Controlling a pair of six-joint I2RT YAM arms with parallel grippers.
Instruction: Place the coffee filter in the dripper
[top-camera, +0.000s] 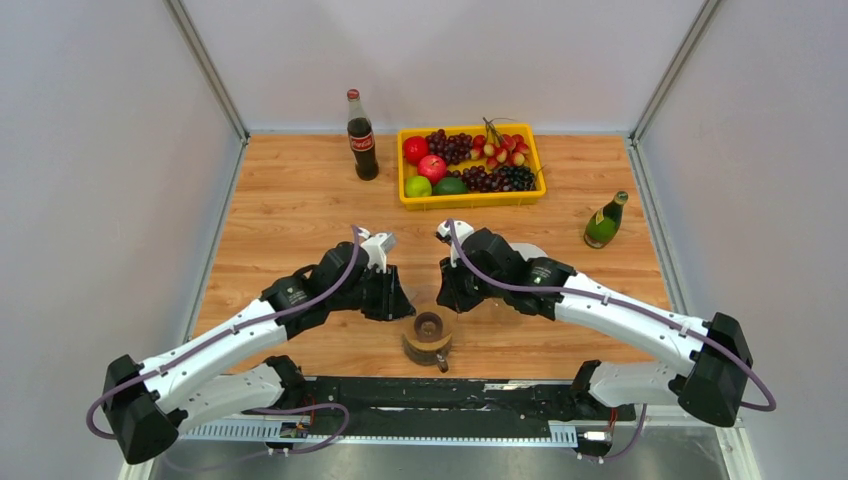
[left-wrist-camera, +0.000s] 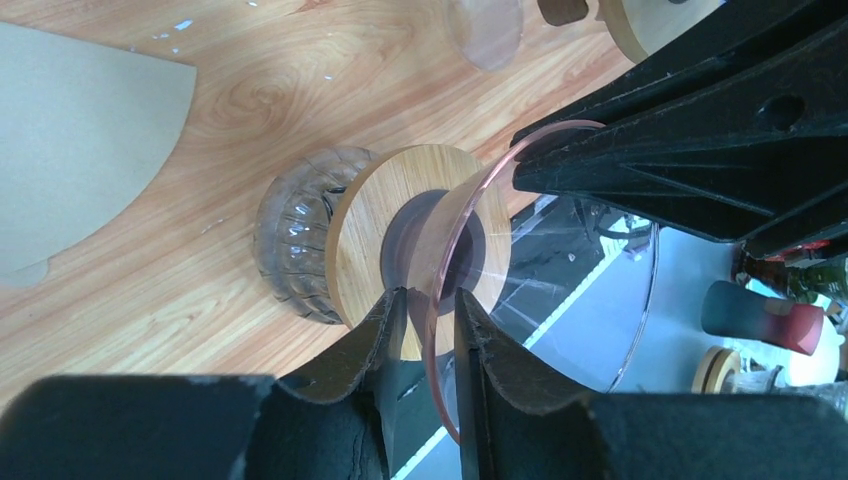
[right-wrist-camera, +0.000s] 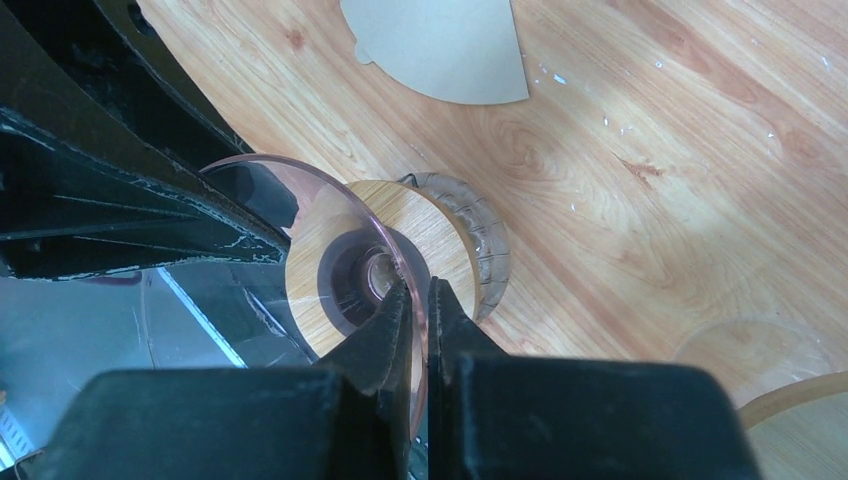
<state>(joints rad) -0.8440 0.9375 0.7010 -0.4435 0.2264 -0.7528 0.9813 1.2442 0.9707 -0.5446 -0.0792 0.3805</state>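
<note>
One beige, fan-shaped paper coffee filter (left-wrist-camera: 80, 140) lies flat on the light wooden tabletop (top-camera: 300, 210). It sits a little apart from the dripper, not touching it and outside it. In the overhead view the right arm hides part of it.

There is one dripper (top-camera: 428, 335), a clear glass cone with a round wooden collar and a ribbed glass base. It stands upright on the tabletop.

Two claws meet at the dripper's thin rim, on opposite sides. The right claw (right-wrist-camera: 418, 285) is pinched tight on the rim, with the glass wall clamped between its fingers. The left claw (left-wrist-camera: 430, 295) stands narrow, one finger inside the cone and one outside. A sliver of gap shows on each side of the glass, so it straddles the rim without clearly gripping it.

Near the dripper but apart from it, the wrist views show one clear round glass piece (right-wrist-camera: 750, 350) and one pale wooden ring edge (right-wrist-camera: 800, 400). The frame cuts off both, and what they belong to cannot be told.

Well beyond the dripper sits one yellow plastic tray (top-camera: 470, 200) of fruit. It holds two round red fruits, one light green, one dark green, bunches of dark grapes and a cluster of small red fruits.

Two bottles stand upright. One dark cola bottle (top-camera: 361, 135) with a red label is far beyond the dripper and slightly left. One green glass bottle (top-camera: 604, 222) with a gold foil neck is beyond the dripper to the right.
</note>
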